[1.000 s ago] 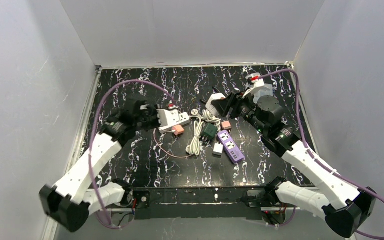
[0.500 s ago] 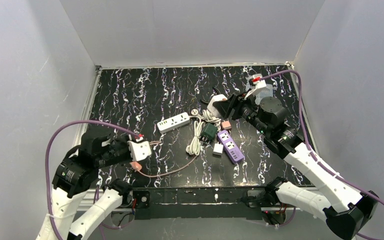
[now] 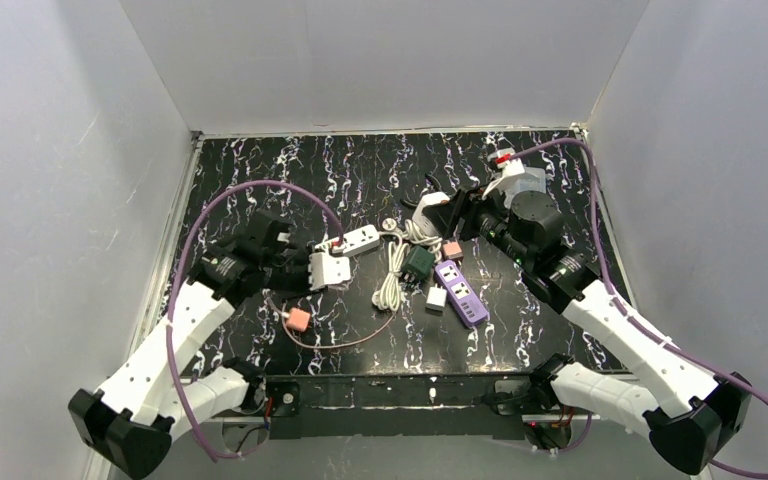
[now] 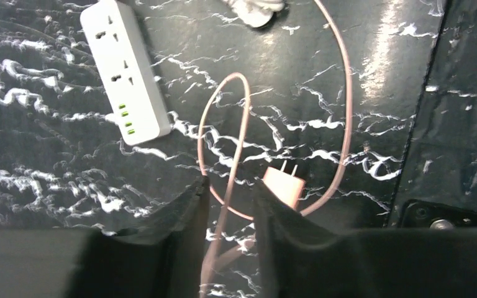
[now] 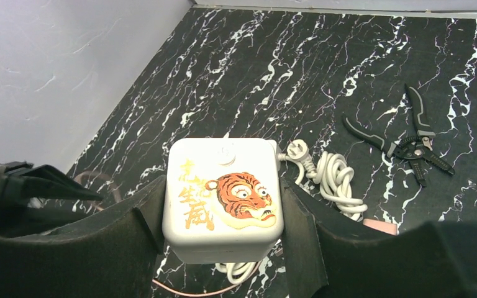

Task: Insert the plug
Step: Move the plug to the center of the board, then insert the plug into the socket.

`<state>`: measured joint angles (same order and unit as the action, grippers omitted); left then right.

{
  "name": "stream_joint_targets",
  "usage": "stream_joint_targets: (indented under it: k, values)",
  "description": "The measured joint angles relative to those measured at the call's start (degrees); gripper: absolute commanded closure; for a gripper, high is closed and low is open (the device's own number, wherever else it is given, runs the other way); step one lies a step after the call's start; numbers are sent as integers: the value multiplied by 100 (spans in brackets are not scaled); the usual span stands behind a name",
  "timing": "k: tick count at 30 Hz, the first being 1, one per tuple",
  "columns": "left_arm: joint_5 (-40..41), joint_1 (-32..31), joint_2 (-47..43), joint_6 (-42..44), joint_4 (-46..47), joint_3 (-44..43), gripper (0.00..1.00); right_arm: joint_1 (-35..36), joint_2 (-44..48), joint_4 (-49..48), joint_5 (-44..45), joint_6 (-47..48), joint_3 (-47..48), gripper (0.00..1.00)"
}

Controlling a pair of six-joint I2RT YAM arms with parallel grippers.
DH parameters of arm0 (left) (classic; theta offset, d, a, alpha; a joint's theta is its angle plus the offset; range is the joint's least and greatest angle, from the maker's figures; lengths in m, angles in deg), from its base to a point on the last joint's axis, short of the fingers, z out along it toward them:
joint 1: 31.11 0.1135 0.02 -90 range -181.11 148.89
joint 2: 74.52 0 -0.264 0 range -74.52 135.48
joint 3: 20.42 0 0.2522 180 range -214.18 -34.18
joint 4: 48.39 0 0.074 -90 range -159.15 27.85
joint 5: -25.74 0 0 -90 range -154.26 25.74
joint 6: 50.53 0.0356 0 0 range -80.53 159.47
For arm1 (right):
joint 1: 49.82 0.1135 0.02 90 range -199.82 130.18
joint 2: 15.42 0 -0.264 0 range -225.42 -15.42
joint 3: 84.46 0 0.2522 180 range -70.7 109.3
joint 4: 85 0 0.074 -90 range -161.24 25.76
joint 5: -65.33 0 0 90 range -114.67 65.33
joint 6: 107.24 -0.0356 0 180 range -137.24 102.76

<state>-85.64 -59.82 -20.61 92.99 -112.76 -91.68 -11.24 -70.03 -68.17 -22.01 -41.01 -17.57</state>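
Left gripper (image 4: 231,186) swings back astride the cord (image 4: 242,112), grip unclear; right gripper (image 5: 222,186) holds a cube (image 5: 223,205). Plug (image 4: 284,184) lies just beside the left gripper, prongs forward.

Orange characters "虎虎生威" beside a tiger face (image 5: 249,197) on the white cube (image 5: 222,239).

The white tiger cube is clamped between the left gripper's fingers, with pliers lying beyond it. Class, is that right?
No: the right gripper, not the left gripper, clamps the white tiger cube, as the right wrist view shows. The pliers do lie beyond it.
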Motion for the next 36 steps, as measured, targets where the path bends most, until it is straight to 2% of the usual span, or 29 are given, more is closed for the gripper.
stream_joint_targets:
  k: [1, 2, 7, 11, 14, 16, 20, 23, 25, 29, 33, 36]
  values:
    - [-13, -70, 109, 35, 28, -2, 24, 0, -13, -11, 0, 0, 0, 99]
    - [-59, -129, 203, 87, -22, -13, 17, 0, -31, -17, 2, 0, 0, 99]
    - [-319, -280, 426, 284, -730, -39, 12, 0, -234, -59, 26, 9, 0, 99]
    - [-330, -282, 496, 302, -1058, -177, 11, 0, -553, -157, 24, 42, 0, 99]
    - [-302, -179, 782, -61, -918, -815, 14, 0, -804, -254, 15, 46, 2, 99]
    - [-326, 155, 1091, -468, -496, -1362, 18, 0, -1003, -343, 15, 46, 7, 99]
    - [-103, 721, 2039, -1154, 509, -2210, 23, 0, -1362, -461, 15, 46, 81, 99]
    - [81, 761, 3036, -1650, 1040, -2618, 23, 0, -1456, -520, 26, 44, 87, 99]
    - [164, 728, 3751, -1912, 1349, -2789, 20, 0, -1480, -601, 42, 42, 90, 99]
    - [341, 640, 4597, -2096, 1871, -2343, 14, 0, -1567, -719, 92, 7, 109, 99]
    - [345, 647, 4496, -2068, 2041, -1508, 11, 0, -1676, -802, 179, -46, 109, 99]
    - [203, 824, 4092, -1904, 2286, -881, 11, 0, -1766, -828, 216, -129, 111, 99]
